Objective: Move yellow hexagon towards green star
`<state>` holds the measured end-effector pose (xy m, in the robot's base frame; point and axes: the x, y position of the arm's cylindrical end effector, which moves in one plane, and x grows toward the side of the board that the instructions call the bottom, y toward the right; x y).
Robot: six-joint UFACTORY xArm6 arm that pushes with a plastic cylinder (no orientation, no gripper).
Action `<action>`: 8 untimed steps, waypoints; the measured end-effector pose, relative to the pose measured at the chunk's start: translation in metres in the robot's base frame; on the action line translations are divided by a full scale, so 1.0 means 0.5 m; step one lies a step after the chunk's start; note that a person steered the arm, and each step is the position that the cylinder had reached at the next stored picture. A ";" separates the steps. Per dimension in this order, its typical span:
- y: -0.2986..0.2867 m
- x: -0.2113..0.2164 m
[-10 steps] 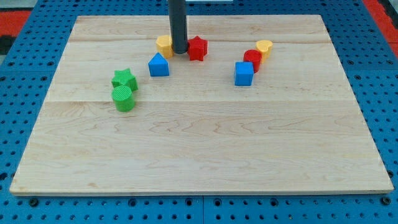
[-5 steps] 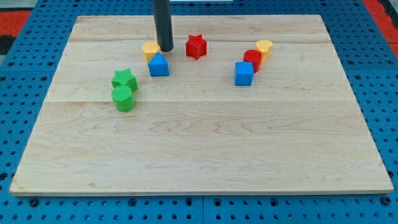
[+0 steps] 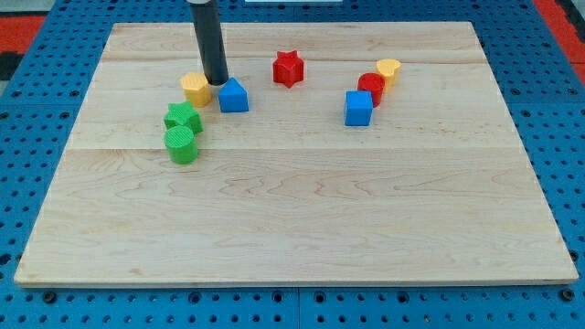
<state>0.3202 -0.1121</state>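
Note:
The yellow hexagon (image 3: 195, 89) lies at the board's upper left, just above and to the right of the green star (image 3: 183, 117), nearly touching it. My tip (image 3: 217, 82) rests against the hexagon's right side, between it and the blue house-shaped block (image 3: 234, 96). A green cylinder (image 3: 181, 144) sits directly below the star.
A red star (image 3: 288, 68) lies right of my tip. At the upper right stand a blue cube (image 3: 358, 108), a red cylinder (image 3: 370, 88) and a yellow heart-like block (image 3: 388, 70). The wooden board (image 3: 302, 210) sits on a blue pegboard.
My tip has slid left and slightly down, pushing the yellow hexagon from beside the red star to just above the green star. The other blocks have stayed put.

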 end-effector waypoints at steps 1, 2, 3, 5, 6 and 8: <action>-0.008 0.001; -0.019 -0.036; -0.054 -0.031; -0.067 0.008; -0.067 0.014; 0.006 -0.042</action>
